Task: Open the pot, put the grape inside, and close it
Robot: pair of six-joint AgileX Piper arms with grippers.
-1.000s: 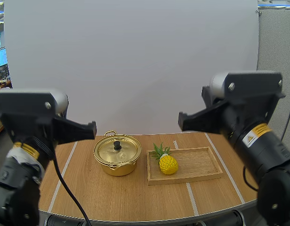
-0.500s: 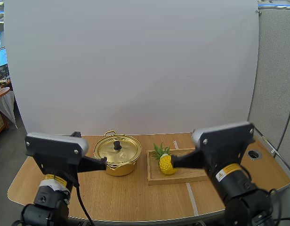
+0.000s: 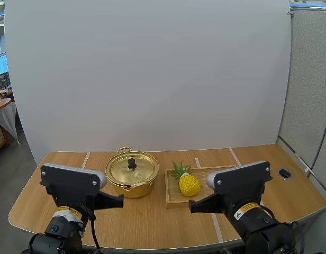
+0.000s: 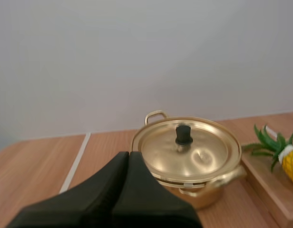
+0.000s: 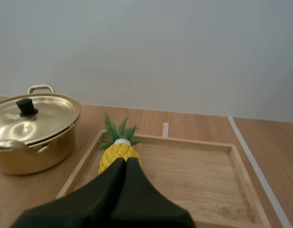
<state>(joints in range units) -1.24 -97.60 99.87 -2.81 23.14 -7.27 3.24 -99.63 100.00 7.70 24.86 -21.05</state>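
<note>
- Wooden table carries the lidded pot beside a tray holding a pineapple, no grape; both arms sit low, short of them.
- Left gripper, clenched empty, faces the lid knob, likely settling to rest.
- Right gripper, clenched empty, aims at the pineapple.

White screen behind wooden table

Gold pot, black knob, yellow pineapple.
</note>
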